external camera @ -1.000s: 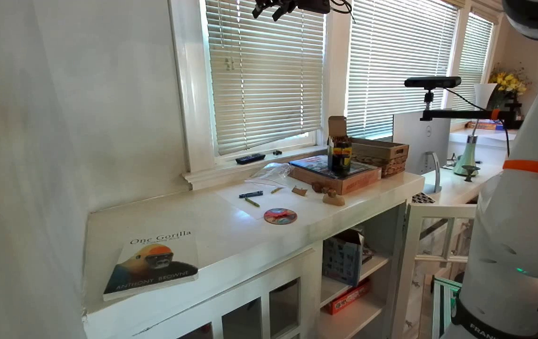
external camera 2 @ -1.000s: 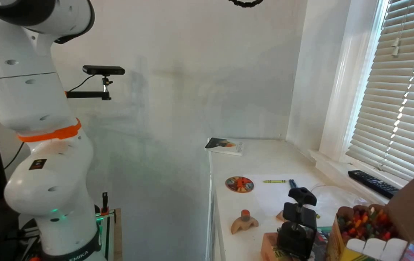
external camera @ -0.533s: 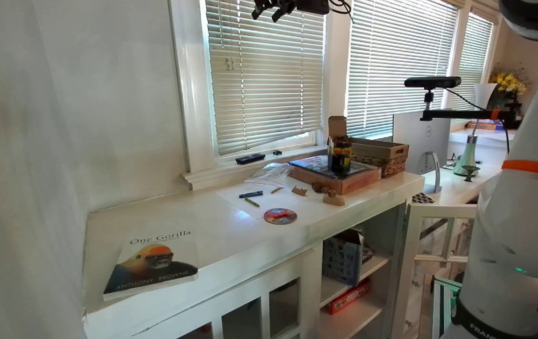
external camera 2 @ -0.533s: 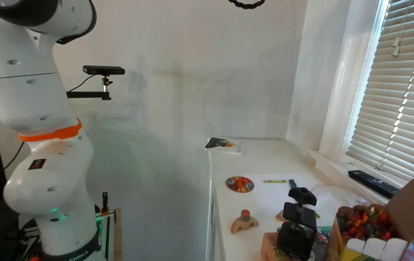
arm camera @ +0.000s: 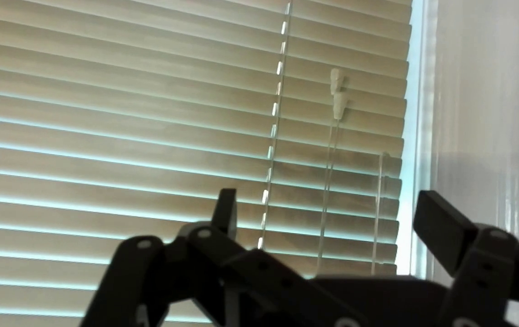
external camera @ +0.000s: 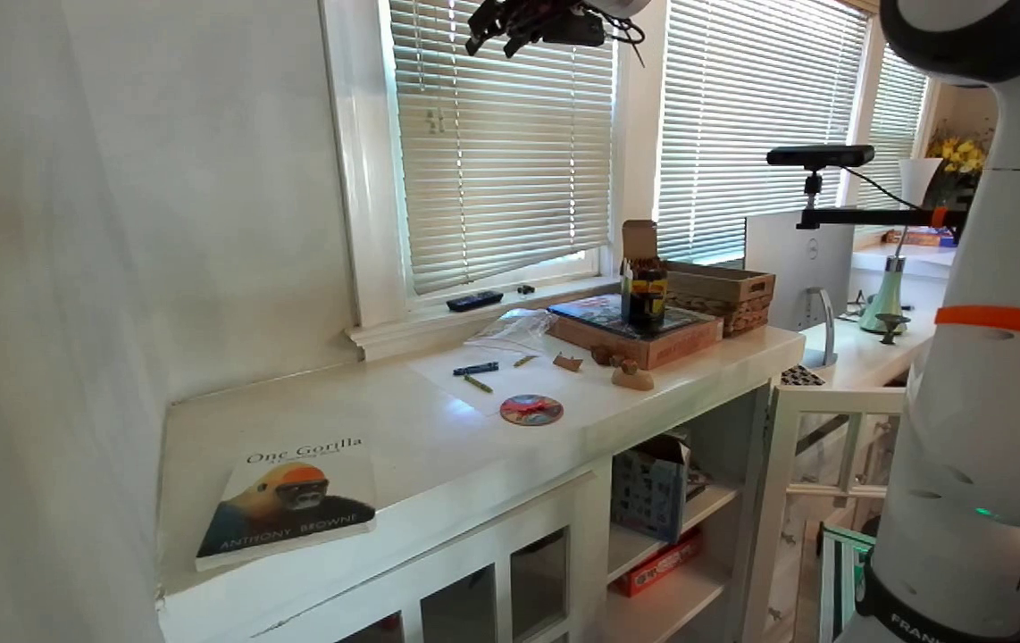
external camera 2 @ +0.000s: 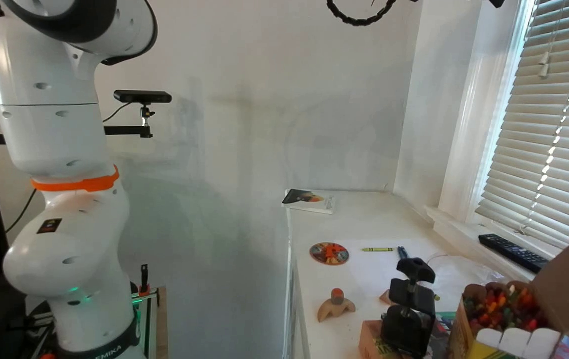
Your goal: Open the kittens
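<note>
Location: the blind (arm camera: 114, 131) faces the claw (arm camera: 327, 202); in the wrist view it spans from well left of the claw to just short of its rightmost finger (arm camera: 443, 227). Claw state: fingers spread wide, nothing gripped; whether they touch the blind cannot be told.

Handling, left to right in the wrist view:
1. Slats (arm camera: 173, 109), left of the claw and across its gap: probably light, thin, easily bent. Do not clamp here.
2. Cord (arm camera: 326, 181), behind the middle of the gap, with tassels (arm camera: 339, 105) past the fingertips: likely limp and slippery. If pulling, hold the tassels, which should resist sliding.
3. Wand (arm camera: 377, 204), behind the gap, nearer the rightmost finger: likely light, stiff, smooth. Judged the best hold for opening the slats (twist, do not tug). Close gently near the free end; it may slip between the fingers.

Appearance, same order: beige-shaded slats with bluish light in the seams; a row of lit holes (arm camera: 274, 109); pale, tapered tassels on thin cord; slim, translucent wand; white frame (arm camera: 477, 113) behind the rightmost finger. In both exterior views the blind is white and lowered.
</note>
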You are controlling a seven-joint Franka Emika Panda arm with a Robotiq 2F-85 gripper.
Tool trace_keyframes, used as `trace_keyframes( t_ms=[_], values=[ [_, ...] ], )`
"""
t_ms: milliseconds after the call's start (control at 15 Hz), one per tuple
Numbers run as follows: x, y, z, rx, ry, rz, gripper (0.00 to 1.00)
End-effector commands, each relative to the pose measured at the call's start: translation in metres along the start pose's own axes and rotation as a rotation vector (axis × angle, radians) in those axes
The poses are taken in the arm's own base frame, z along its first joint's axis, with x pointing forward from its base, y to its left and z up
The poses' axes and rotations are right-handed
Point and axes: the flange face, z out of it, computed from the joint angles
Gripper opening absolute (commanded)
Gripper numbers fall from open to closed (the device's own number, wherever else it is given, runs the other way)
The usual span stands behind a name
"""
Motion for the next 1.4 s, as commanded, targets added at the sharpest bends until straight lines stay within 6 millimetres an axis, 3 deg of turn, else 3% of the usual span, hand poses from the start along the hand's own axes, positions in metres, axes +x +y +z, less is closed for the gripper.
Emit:
trace_keyframes(
  t_ms=[0, 133, 200, 333, 867, 1133, 1200, 1333],
  values=[
    [0.006, -0.003, 0.024, 0.001, 0.035, 0.027, 1.0],
    [0.007, -0.008, 0.036, -0.004, 0.039, 0.02, 1.0],
    [0.007, -0.009, 0.041, -0.003, 0.037, 0.023, 0.75],
    [0.008, -0.009, 0.049, -0.007, 0.039, 0.022, 0.66],
    [0.009, -0.01, 0.064, -0.002, 0.04, 0.022, 0.02],
    [0.011, -0.01, 0.068, 0.005, 0.046, 0.027, 0.0],
    [0.011, -0.01, 0.069, 0.003, 0.047, 0.025, 0.23],
    [0.011, -0.011, 0.07, 0.004, 0.047, 0.025, 0.34]
  ],
)
